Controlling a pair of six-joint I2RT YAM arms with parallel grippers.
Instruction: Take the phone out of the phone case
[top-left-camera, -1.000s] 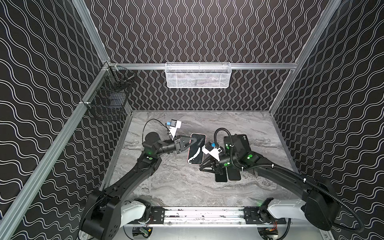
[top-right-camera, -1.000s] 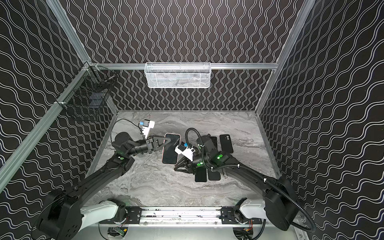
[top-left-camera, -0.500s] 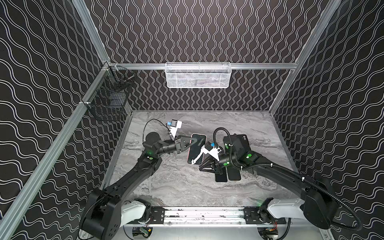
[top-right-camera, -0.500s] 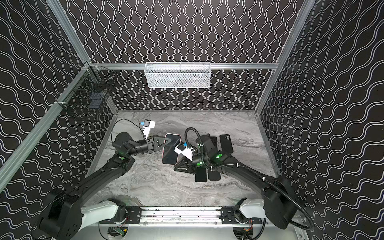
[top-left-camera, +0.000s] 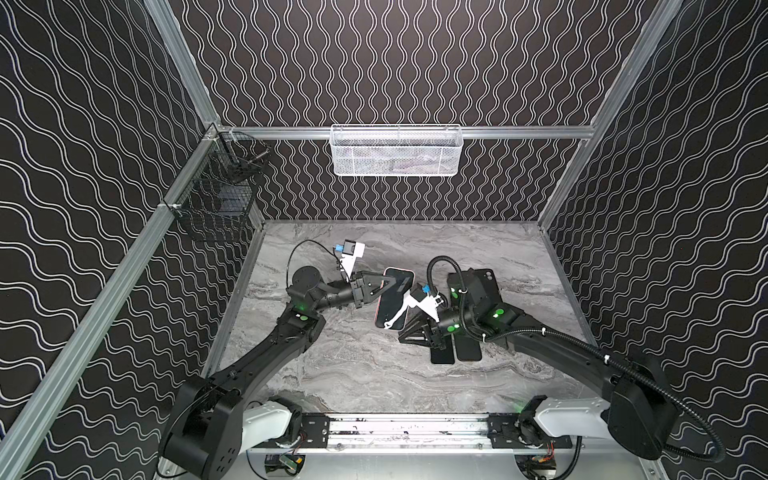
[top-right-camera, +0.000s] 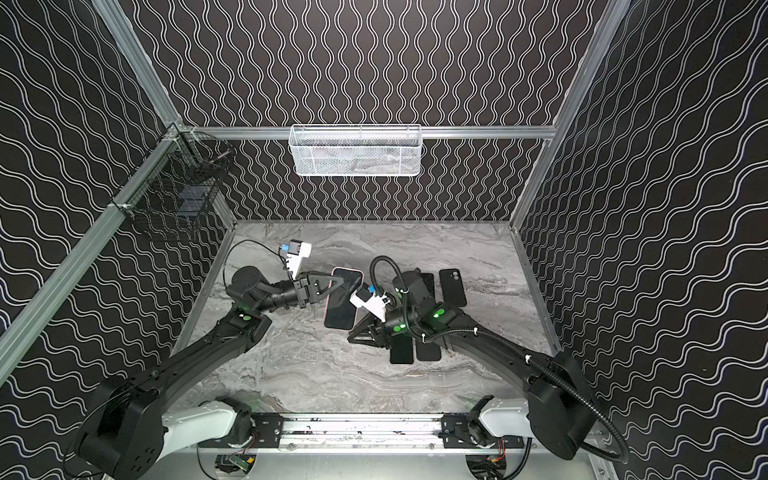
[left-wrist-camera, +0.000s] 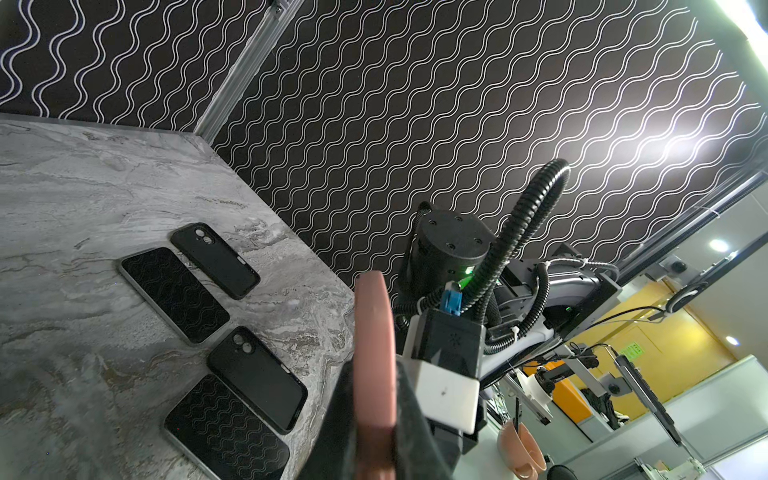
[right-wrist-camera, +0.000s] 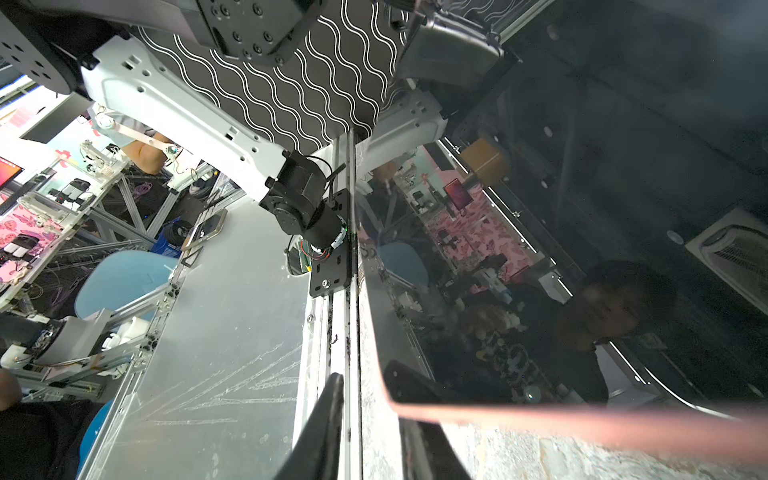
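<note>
Pinched the pink phone case (left-wrist-camera: 374, 353) with the left gripper (top-left-camera: 388, 284), jaws closed on its long left rim toward the far end, reaching in roughly square across that rim. Held the phone (top-left-camera: 390, 305) inside it, screen up, well above the table (top-left-camera: 353, 374), midway between the arms. Ran the long axis far to near, far end leaning slightly right; could not tell which end was the top. Met its near right corner with the right gripper (top-left-camera: 405, 332), lying just right of the phone, jaws parted either side of that corner; could not tell whether pinching. Probably called for prying that corner free. Saw black phones and cases (top-left-camera: 467, 353) further right, flat under the right arm.
</note>
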